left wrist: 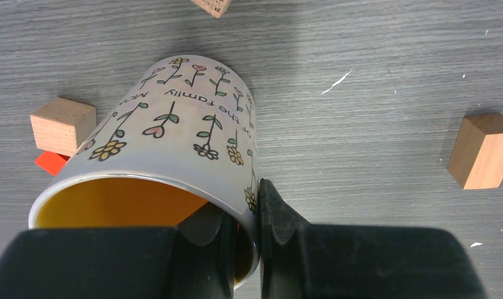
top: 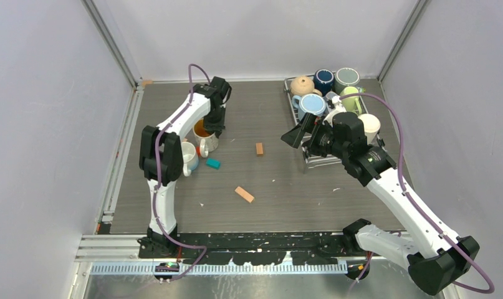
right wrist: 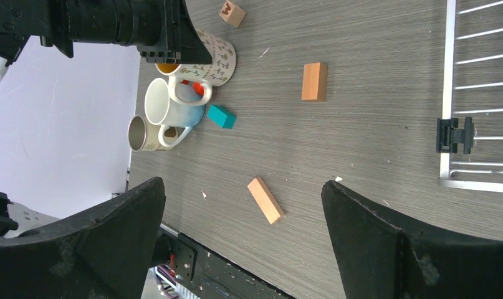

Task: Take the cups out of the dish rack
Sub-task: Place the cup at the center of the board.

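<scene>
My left gripper (left wrist: 256,218) is shut on the rim of the orange-lined white flowered mug (left wrist: 174,131), one finger inside and one outside. In the top view this mug (top: 203,132) is left of centre, at the table. A white mug (top: 187,156) stands next to it, and a small metallic cup (right wrist: 141,133) stands beyond that. The dish rack (top: 319,162) at the back right holds tan (top: 301,85), navy (top: 324,78), grey-green (top: 347,77), lime green (top: 351,98), light blue (top: 312,104) and white (top: 369,126) mugs. My right gripper (top: 301,134) is open and empty at the rack's left edge (right wrist: 449,87).
A teal block (top: 212,163) lies by the white mug. Wooden blocks lie mid-table (top: 259,149) and nearer the front (top: 244,194). A wooden cube (left wrist: 62,124) and a red block (left wrist: 49,163) sit beside the flowered mug. Enclosure walls stand on three sides.
</scene>
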`<action>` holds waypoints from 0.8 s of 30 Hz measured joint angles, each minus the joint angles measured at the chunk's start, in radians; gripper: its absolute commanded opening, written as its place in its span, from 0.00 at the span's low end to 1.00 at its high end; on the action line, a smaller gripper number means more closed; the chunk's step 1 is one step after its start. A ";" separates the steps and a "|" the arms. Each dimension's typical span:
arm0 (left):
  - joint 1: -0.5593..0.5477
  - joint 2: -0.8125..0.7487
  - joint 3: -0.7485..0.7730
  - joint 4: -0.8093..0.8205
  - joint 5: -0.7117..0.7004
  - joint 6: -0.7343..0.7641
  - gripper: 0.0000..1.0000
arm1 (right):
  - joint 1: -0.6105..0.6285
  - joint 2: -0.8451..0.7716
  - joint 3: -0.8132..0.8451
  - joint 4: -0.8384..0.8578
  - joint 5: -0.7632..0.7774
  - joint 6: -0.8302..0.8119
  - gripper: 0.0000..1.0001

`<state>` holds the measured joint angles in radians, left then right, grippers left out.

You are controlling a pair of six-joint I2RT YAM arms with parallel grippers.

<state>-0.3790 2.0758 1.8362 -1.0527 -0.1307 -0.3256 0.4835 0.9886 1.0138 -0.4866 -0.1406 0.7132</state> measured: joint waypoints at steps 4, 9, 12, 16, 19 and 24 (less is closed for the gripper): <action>0.000 0.000 0.000 0.000 0.000 0.005 0.00 | 0.000 0.000 0.000 0.000 0.000 0.000 1.00; 0.002 0.000 0.000 0.000 0.013 0.011 0.03 | 0.000 0.000 0.000 -0.001 0.001 0.000 1.00; 0.005 0.000 0.000 0.001 0.023 0.011 0.08 | 0.000 0.000 0.000 -0.001 0.001 0.000 1.00; 0.006 0.000 0.001 0.000 0.030 0.011 0.13 | 0.000 0.000 0.000 -0.001 0.001 0.000 1.00; 0.006 0.000 0.001 0.000 0.031 0.011 0.15 | 0.000 0.000 0.000 -0.001 0.001 0.000 1.00; 0.006 0.000 0.004 0.000 0.043 0.008 0.22 | 0.000 0.004 0.000 -0.001 0.001 -0.001 1.00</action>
<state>-0.3725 2.0758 1.8400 -1.0531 -0.0872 -0.3180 0.4835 0.9928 1.0138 -0.4877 -0.1398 0.7124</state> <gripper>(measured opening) 0.180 0.996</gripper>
